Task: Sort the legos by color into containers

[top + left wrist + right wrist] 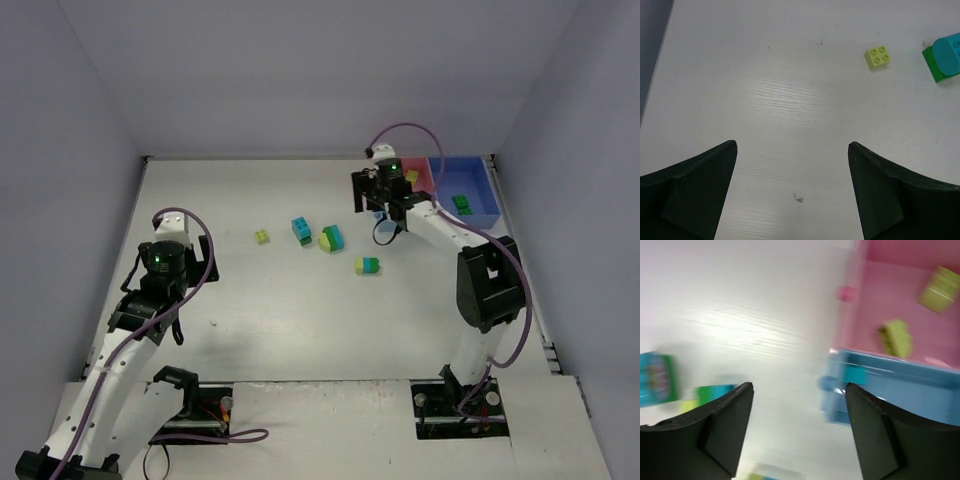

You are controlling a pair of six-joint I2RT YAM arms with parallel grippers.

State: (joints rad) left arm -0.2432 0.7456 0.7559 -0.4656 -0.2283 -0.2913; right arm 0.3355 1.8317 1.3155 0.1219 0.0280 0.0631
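Several legos lie mid-table: a small yellow-green brick (262, 237), a cyan-on-green piece (301, 230), a yellow-green, green and cyan piece (331, 238) and a yellow-green, cyan and green piece (367, 265). The pink tray (424, 172) holds yellow-green bricks (896, 337). The darker blue tray (465, 175) holds a green brick (461, 203). My right gripper (385, 207) hovers open and empty (798, 386) at the light blue tray's (910, 390) left edge; a cyan brick (855, 374) lies inside. My left gripper (190, 245) is open and empty (791, 145) over bare table, left of the loose bricks.
The table is walled at the back and both sides. The joined trays stand in the back right corner. In the left wrist view the yellow-green brick (878, 57) and the cyan-on-green piece (945, 57) lie ahead to the right. The right wrist view is blurred.
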